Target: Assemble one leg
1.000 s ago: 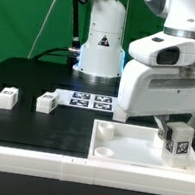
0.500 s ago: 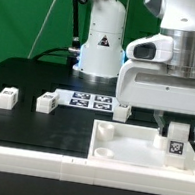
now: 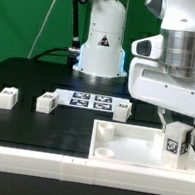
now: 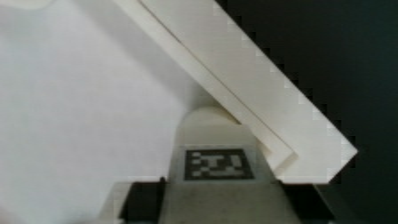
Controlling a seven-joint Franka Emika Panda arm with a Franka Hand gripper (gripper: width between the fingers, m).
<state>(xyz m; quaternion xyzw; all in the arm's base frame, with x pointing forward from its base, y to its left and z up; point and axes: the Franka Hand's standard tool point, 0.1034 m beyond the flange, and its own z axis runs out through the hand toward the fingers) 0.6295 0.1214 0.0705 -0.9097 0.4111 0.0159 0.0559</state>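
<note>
matt white plastic leg (image 3: 176,140), smooth white tray (image 3: 128,151), matt black table (image 3: 40,127).

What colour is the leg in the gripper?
White, with black-and-white square tags on more than one face of the leg; clearest in the exterior view.

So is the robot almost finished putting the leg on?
Partway, it seems. The end effector grips one leg over the big white tray piece, near its raised rim. Whether the leg is seated is unclear. Three more legs sit loose on the black table, beside the marker board.
</note>
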